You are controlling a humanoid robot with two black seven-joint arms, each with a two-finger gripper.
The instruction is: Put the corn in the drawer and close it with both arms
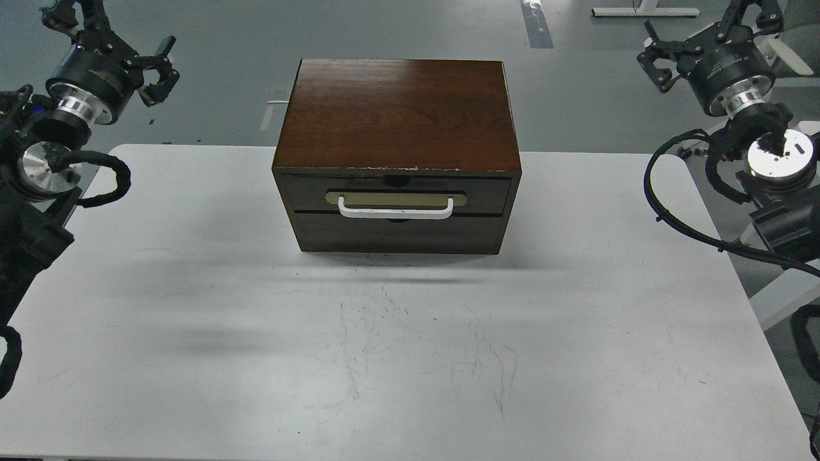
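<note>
The dark brown cabinet point(397, 115) stands at the back middle of the white table point(192, 307). Its upper drawer point(487, 192), with a beige oval plate and white bar handle point(395, 211), is pushed in flush with the plain front below it. The corn is not in view. My left gripper point(112, 35) is raised at the far top left, off the table's back edge, claws spread and empty. My right gripper point(708, 32) is raised at the far top right, claws spread and empty. Both are well away from the cabinet.
The table front of the cabinet is scuffed with dark scratch marks point(416, 346). Black cables point(679, 218) loop from my right arm over the table's right edge. Grey floor lies beyond the table.
</note>
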